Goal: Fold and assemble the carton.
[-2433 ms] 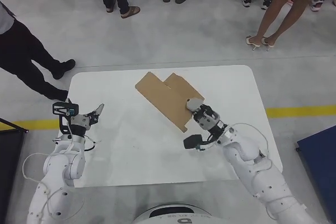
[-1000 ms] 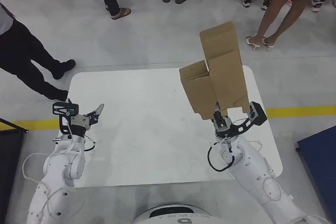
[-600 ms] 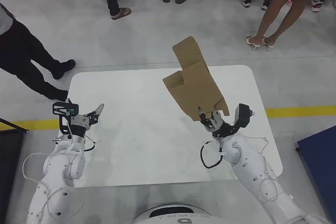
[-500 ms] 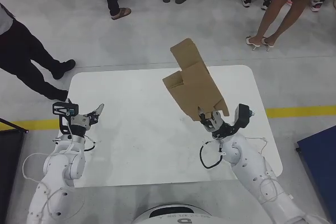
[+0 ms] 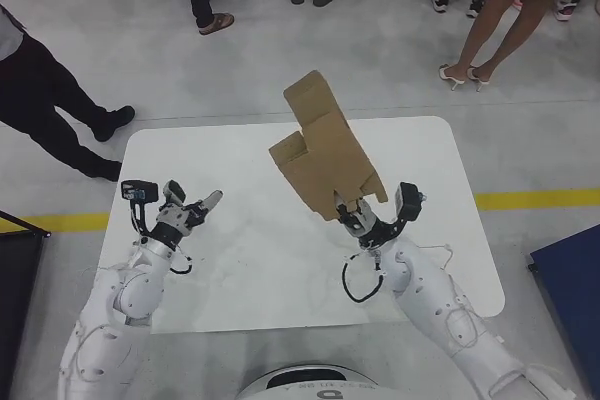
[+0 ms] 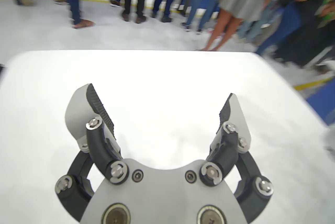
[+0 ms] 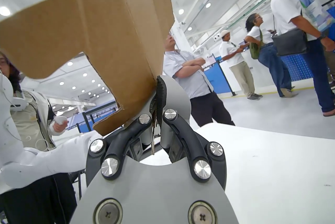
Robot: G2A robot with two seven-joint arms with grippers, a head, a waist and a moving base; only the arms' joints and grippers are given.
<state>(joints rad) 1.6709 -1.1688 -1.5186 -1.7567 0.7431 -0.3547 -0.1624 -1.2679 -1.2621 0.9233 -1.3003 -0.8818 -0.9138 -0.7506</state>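
Observation:
The flat brown carton (image 5: 325,155) stands upright above the middle of the white table (image 5: 240,260), lifted off its surface. My right gripper (image 5: 357,213) is shut on the carton's lower edge, and in the right wrist view the cardboard (image 7: 104,34) rises from between the closed fingers (image 7: 163,94). My left gripper (image 5: 192,207) hovers over the table's left part, open with nothing between its fingers (image 6: 99,110); it stands well apart from the carton.
The white table has rounded corners, and its right edge (image 5: 480,220) lies close to my right arm. Several people stand on the grey floor beyond the far side. A yellow floor line (image 5: 540,198) runs to the right.
My right gripper has raised the carton from flat on the table to upright, then carried it leftward towards the centre. My left gripper has moved in to the right over the table.

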